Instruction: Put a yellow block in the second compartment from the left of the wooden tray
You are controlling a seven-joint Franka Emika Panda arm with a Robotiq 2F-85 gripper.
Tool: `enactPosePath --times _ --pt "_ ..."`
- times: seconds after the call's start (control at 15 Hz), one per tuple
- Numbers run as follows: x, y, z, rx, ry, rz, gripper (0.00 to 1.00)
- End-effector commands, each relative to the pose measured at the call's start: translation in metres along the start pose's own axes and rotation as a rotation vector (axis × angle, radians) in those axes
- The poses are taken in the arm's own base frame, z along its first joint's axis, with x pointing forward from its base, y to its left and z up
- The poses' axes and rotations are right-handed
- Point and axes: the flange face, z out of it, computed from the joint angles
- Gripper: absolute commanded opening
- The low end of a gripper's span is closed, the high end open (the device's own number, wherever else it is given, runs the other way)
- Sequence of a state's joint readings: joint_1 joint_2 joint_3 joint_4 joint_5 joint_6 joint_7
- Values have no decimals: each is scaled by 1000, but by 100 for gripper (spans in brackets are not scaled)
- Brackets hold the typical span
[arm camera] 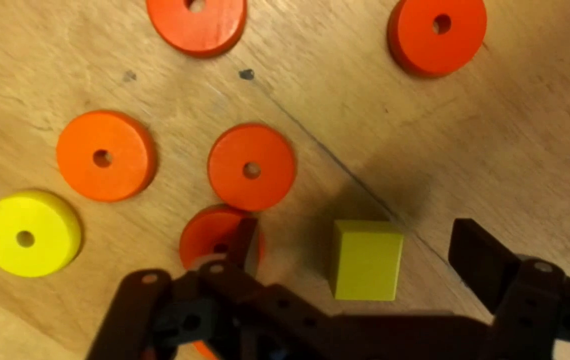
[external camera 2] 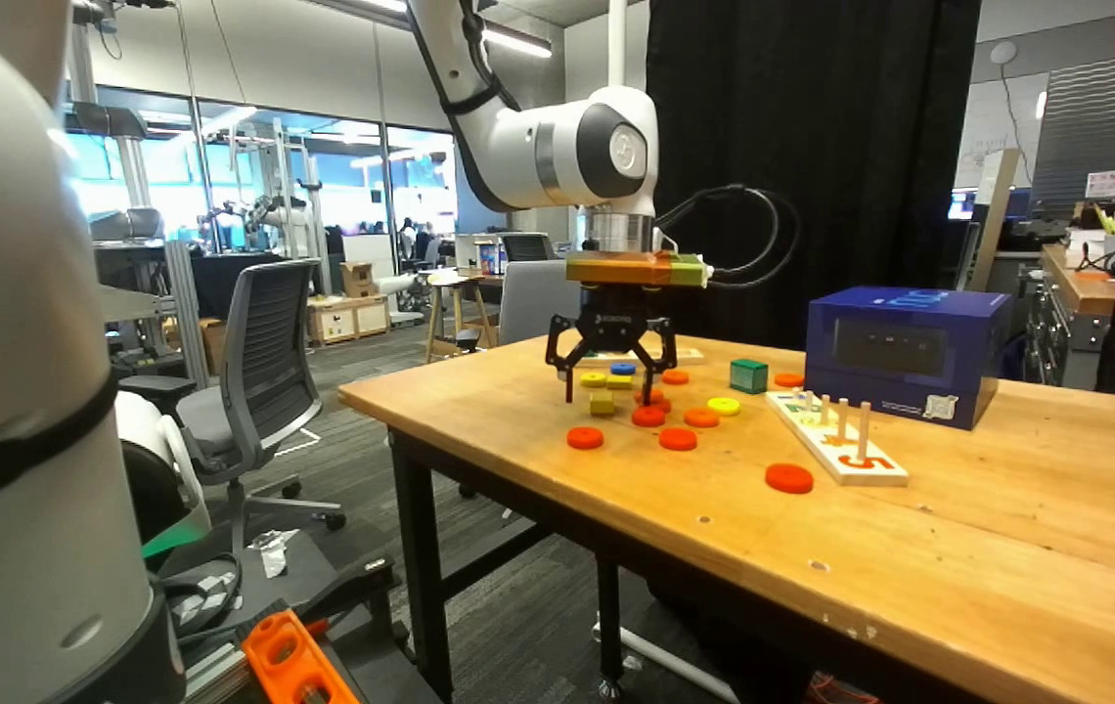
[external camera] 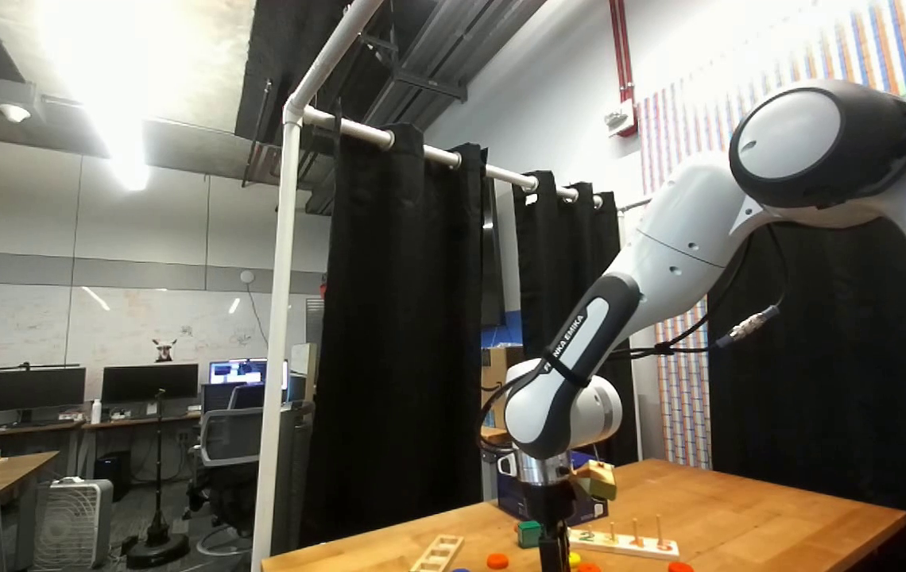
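A yellow block (arm camera: pixel 367 262) lies on the table between the two fingers of my gripper (arm camera: pixel 357 242) in the wrist view, touching neither. The gripper is open, empty and pointing down over the block. In an exterior view the same block (external camera 2: pixel 602 403) shows between the fingertips (external camera 2: pixel 608 394), with another yellow block (external camera 2: pixel 619 382) just behind it. The wooden tray (external camera: pixel 437 554) with its compartments lies on the table, cut off by the lower edge of an exterior view. The tray (external camera 2: pixel 687 356) is partly hidden behind the gripper in an exterior view.
Several red and orange discs (arm camera: pixel 251 167) and a yellow disc (arm camera: pixel 30 234) lie around the block; one red disc (arm camera: pixel 210 232) is under the left finger in the wrist view. A green block (external camera 2: pixel 748 375), a numbered peg board (external camera 2: pixel 836 445) and a blue box (external camera 2: pixel 905 352) stand further off.
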State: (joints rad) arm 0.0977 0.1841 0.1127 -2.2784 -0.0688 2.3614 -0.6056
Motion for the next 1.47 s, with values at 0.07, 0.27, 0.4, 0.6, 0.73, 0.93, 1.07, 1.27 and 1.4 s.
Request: enactPosePath --times 0.07,0.27,0.4,0.6,0.73,0.93,1.07,1.27,1.4 --pt "6 8 1 0 26 -12 100" --pt "8 9 1 -2 36 -19 66" --pt "9 11 0 -5 43 -22 50" --pt "11 12 2 0 49 -23 27" --pt "12 13 4 5 49 -24 25" --pt "11 13 2 10 52 -22 25" --pt "11 10 -5 15 54 -16 20" --pt "13 3 -18 14 61 -9 19" --pt "17 0 -24 9 65 -11 19"
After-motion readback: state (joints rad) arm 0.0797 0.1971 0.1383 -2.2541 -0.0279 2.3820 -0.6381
